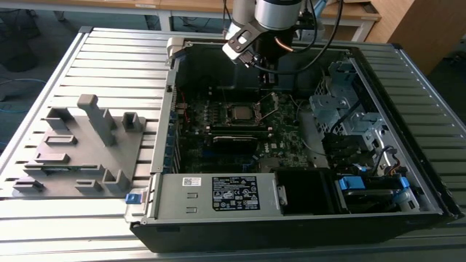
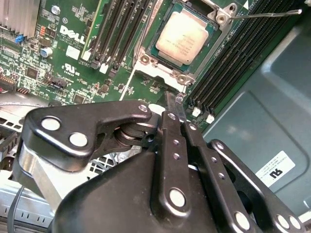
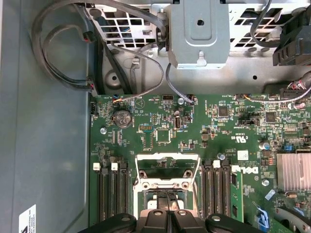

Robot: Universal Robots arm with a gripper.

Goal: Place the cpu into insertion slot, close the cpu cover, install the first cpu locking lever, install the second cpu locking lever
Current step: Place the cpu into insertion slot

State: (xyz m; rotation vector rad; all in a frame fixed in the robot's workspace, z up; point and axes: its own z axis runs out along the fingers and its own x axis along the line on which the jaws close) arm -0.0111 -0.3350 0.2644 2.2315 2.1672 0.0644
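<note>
The cpu (image 2: pixel 182 39), a square chip with a silvery top, lies flat in the insertion slot (image 2: pixel 156 52) on the green motherboard; the exterior view has the cpu (image 1: pixel 239 113) mid-board. The cpu cover (image 3: pixel 167 156), a thin metal frame, stands swung open off the socket, seen at the chip's right as the cpu cover (image 1: pixel 268 105) in the exterior view. A thin locking lever (image 2: pixel 265 13) sticks out, released, beside the socket. My gripper (image 2: pixel 178 99) is shut with nothing in it. It hangs just above the cover's hinge side, as the gripper (image 3: pixel 170 196) shows in the first wrist view.
Black memory slots (image 2: pixel 121 29) flank the socket on both sides. A finned heat sink (image 3: pixel 296 170), a metal drive cage (image 3: pixel 199 34) and loose cables (image 3: pixel 63 48) crowd the case. A grey fixture (image 1: pixel 80 147) stands on the slatted table outside, and the power supply (image 1: pixel 218 194) fills the near end.
</note>
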